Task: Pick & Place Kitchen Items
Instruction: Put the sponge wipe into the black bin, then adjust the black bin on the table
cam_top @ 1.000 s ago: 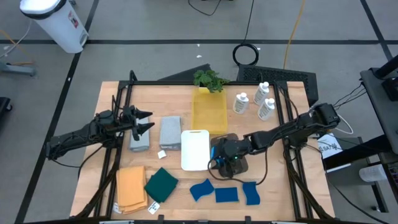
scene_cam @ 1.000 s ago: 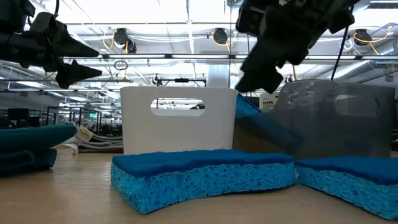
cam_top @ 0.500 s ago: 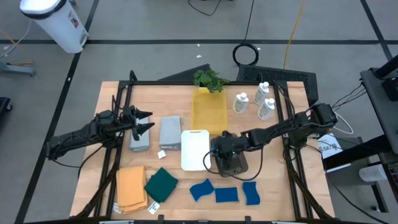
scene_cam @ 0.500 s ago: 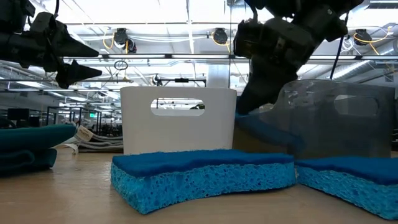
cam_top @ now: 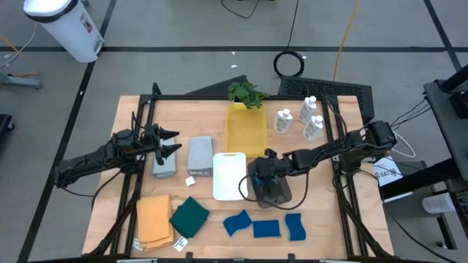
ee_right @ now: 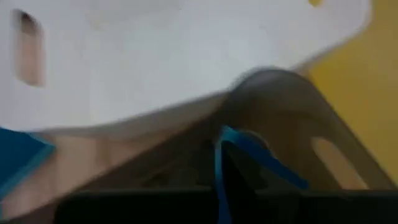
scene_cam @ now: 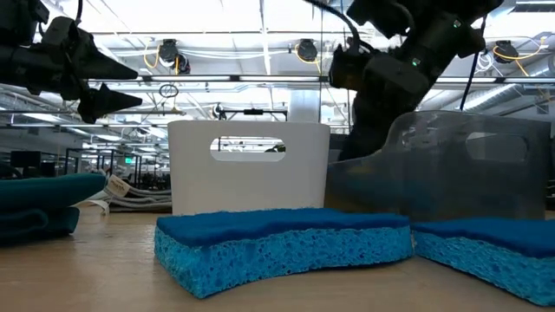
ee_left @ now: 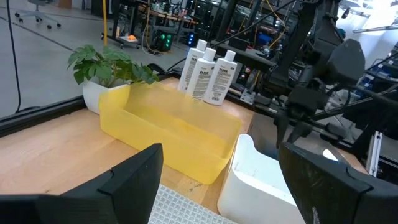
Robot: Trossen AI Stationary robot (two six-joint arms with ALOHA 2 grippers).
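High view shows you the right gripper (cam_top: 257, 177), jaws shut, over the clear bin (cam_top: 275, 191), seemingly with one blue sponge (ee_right: 249, 149) inside, three sponges (cam_top: 265, 227) near, left gripper (cam_top: 170, 142) wide open.

A yellow bin (cam_top: 246, 132) lies on the wooden table (cam_top: 205, 120), with a leafy potted plant (cam_top: 246, 93) at its far end. A white bin (cam_top: 229, 175) sits just beside a clear grey bin (cam_top: 281, 196). A white canister (cam_top: 64, 25) stands on the floor.
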